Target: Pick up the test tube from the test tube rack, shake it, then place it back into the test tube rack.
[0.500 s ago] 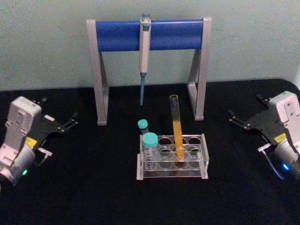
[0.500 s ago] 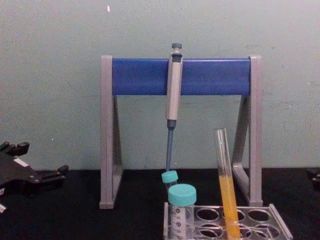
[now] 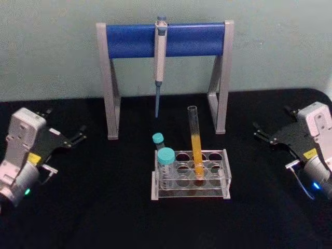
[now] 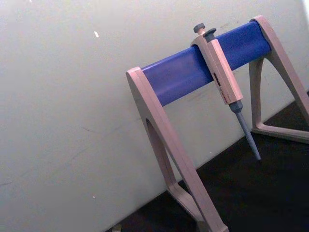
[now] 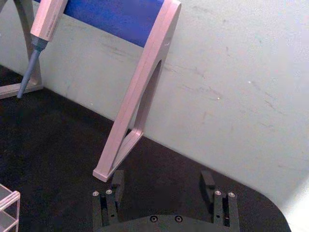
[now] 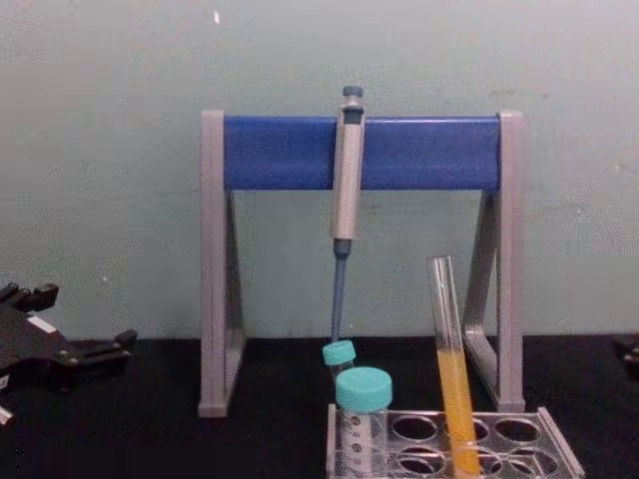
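Observation:
The test tube [image 3: 195, 139] stands in the test tube rack [image 3: 224, 182] at the middle of the black table, leaning slightly, with orange-yellow liquid in its lower half. From the chest view the test tube [image 6: 447, 329] rises well above the rack [image 6: 559, 451]. My left gripper [image 3: 65, 123] rests at the far left, open and holding nothing, and it also shows at the edge of the chest view [image 6: 85, 319]. At the far right my right gripper [image 3: 271, 118] is open too; its two fingers stand wide apart in the right wrist view [image 5: 161, 181]. Both are far from the rack.
Two teal-capped tubes [image 3: 166, 156] stand in the rack's left end. Behind the rack a blue-barred stand [image 3: 197, 39] on grey legs carries a hanging grey pipette [image 3: 160, 57]. A pale wall closes the back. Bare black table lies on both sides of the rack.

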Tool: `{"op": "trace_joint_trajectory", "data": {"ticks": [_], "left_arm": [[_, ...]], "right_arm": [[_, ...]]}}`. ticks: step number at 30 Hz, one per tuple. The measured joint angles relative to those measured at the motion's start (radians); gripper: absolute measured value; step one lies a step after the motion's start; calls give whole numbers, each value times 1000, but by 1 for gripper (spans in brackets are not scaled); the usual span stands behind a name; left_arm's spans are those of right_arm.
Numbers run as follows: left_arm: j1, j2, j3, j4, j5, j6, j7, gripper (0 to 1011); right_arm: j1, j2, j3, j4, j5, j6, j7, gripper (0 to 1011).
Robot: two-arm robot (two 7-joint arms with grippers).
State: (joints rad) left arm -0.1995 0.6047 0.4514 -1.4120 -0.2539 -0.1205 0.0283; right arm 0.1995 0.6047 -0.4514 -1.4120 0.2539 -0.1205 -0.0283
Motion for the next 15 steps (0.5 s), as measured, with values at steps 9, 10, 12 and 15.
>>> {"op": "trace_joint_trajectory", "data": {"ticks": [9,10,12,15], "left_arm": [[0,0,0,0,0,0,0,1001],[0,0,0,0,0,0,0,1001],[0,0,0,0,0,0,0,1001],[0,0,0,0,0,0,0,1001]], "right_arm": [[0,0,0,0,0,0,0,1000],[0,0,0,0,0,0,0,1000],[0,0,0,0,0,0,0,1000],[0,0,0,0,0,0,0,1000]]}}
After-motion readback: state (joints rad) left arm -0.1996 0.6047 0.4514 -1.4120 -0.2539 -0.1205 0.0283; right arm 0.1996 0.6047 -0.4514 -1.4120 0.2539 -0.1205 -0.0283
